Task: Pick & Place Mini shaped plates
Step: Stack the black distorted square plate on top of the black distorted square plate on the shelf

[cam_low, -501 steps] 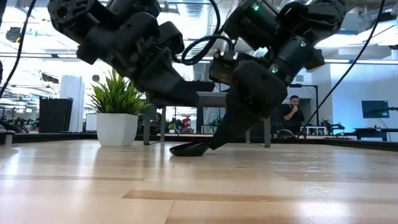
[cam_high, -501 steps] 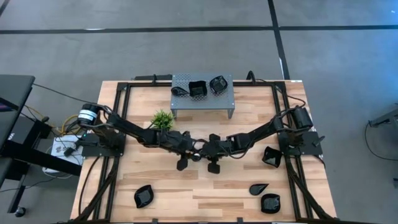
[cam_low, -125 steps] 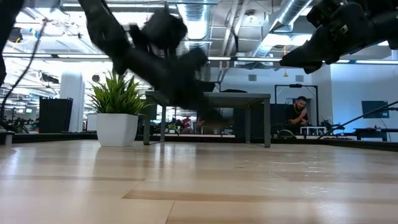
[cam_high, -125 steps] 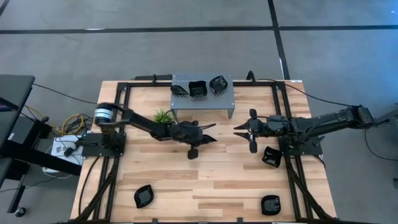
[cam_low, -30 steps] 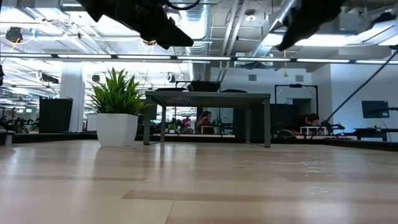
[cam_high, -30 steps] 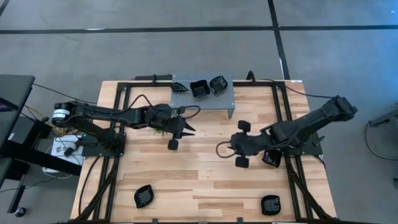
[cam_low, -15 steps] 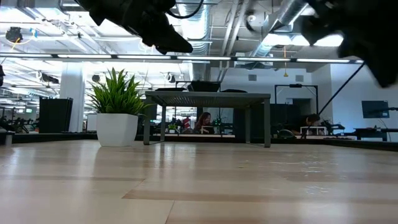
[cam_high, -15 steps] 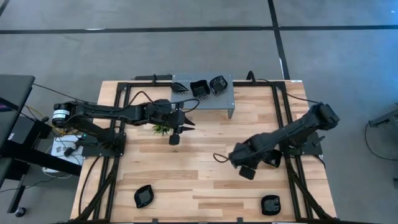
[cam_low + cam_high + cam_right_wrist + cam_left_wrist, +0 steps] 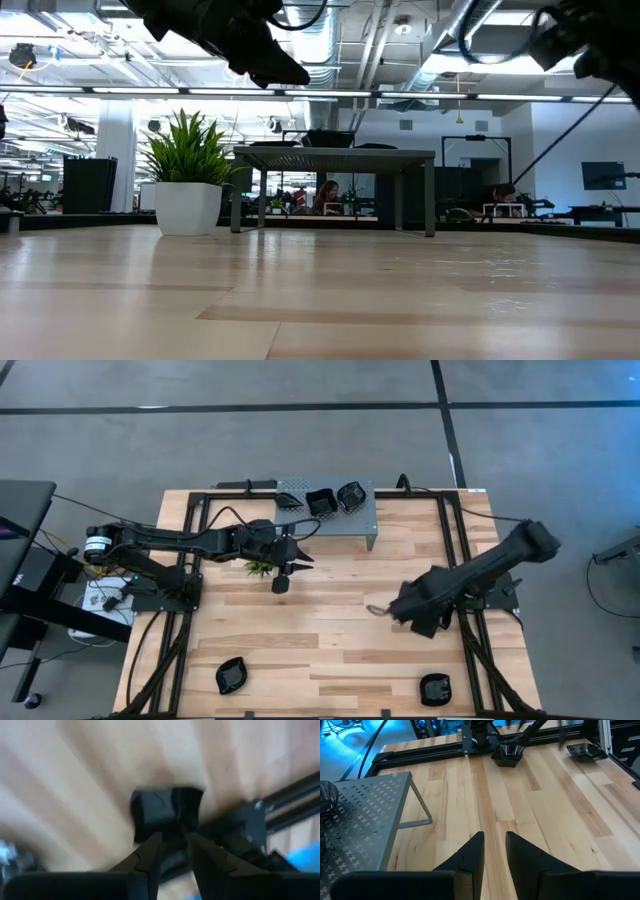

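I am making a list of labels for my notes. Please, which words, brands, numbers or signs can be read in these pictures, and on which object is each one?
None can be read.
Mini shaped plates, grey perforated stand, plant pot: no print visible.
Screen in the room behind: too small to read.

A grey perforated metal stand (image 9: 325,512) sits at the far edge of my wooden bench (image 9: 320,650), beside a small green plant (image 9: 186,168).
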Controlling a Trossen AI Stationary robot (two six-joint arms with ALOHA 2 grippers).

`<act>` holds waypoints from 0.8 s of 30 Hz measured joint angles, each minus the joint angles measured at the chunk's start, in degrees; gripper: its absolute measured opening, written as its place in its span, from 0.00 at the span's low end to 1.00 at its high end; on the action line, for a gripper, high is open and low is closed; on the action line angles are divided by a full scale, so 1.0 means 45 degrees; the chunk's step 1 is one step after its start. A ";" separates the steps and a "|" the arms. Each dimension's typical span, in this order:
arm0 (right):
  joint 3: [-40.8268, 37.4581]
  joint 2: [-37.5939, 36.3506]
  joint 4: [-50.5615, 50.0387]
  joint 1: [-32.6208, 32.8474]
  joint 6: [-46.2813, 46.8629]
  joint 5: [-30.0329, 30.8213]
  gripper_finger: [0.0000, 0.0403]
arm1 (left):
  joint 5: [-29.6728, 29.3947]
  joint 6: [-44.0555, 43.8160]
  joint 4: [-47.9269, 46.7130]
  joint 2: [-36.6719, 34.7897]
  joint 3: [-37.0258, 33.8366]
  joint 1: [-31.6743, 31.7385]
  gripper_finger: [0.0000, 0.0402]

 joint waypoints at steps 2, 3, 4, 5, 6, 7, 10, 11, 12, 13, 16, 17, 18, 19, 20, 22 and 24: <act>-0.0801 -0.1197 0.0741 0.0175 0.0933 0.0496 0.23 | 0.0000 0.0000 0.0000 0.0000 0.0000 0.0000 0.20; -0.1245 -0.1726 0.1151 0.0290 0.1528 0.0426 0.23 | 0.0000 0.0000 0.0000 0.0000 0.0000 0.0000 0.20; -0.1674 -0.2190 0.1550 0.0376 0.2157 0.0293 0.23 | 0.0002 0.0000 0.0000 0.0000 0.0000 0.0000 0.20; -0.2046 -0.2563 0.1929 0.0480 0.2665 0.0083 0.23 | 0.0000 0.0000 0.0000 0.0000 0.0000 0.0000 0.20; -0.2384 -0.2876 0.2304 0.0583 0.3013 -0.0086 0.23 | 0.0000 0.0000 -0.0004 0.0000 0.0000 0.0000 0.20; -0.2658 -0.3092 0.2496 0.0692 0.3308 0.0027 0.23 | 0.0000 0.0000 -0.0001 0.0000 0.0000 0.0000 0.20; -0.3343 -0.3356 0.2710 0.1059 0.3696 0.0542 0.23 | -0.0068 0.0000 0.0000 0.0000 0.0000 0.0000 0.20; -0.3471 -0.3327 0.2841 0.1123 0.3701 0.0550 0.23 | -0.0121 0.0000 0.0000 0.0000 0.0000 0.0000 0.20; -0.3512 -0.3231 0.2932 0.1139 0.3708 0.0476 0.24 | -0.0147 0.0000 0.0000 0.0000 0.0000 0.0000 0.20; -0.3516 -0.3133 0.3095 0.1134 0.3710 0.0314 0.25 | -0.0146 0.0000 0.0000 0.0000 0.0000 0.0000 0.20; -0.3512 -0.2834 0.3986 0.1134 0.3708 0.0164 0.30 | -0.0162 0.0000 0.0000 0.0000 0.0000 0.0004 0.20; -0.3512 -0.2687 0.4207 0.1134 0.3708 0.0163 0.32 | -0.0165 0.0000 0.0000 0.0000 0.0000 0.0000 0.20; -0.3512 -0.2520 0.4358 0.1134 0.3703 0.0131 0.35 | -0.0165 0.0000 0.0000 0.0000 0.0000 0.0000 0.20; -0.3509 -0.2338 0.4394 0.1134 0.3713 0.0092 0.38 | -0.0170 0.0000 0.0000 0.0000 0.0000 0.0001 0.20; -0.3507 -0.2113 0.4384 0.1134 0.3755 0.0072 0.41 | -0.0174 0.0000 0.0000 0.0000 0.0000 0.0000 0.20; -0.3512 -0.1651 0.4469 0.1132 0.3909 0.0033 0.47 | -0.0175 0.0000 0.0000 0.0000 0.0000 0.0000 0.20; -0.3512 -0.1183 0.4781 0.1134 0.3891 -0.0207 0.52 | -0.0175 -0.0005 0.0000 0.0000 0.0000 0.0004 0.20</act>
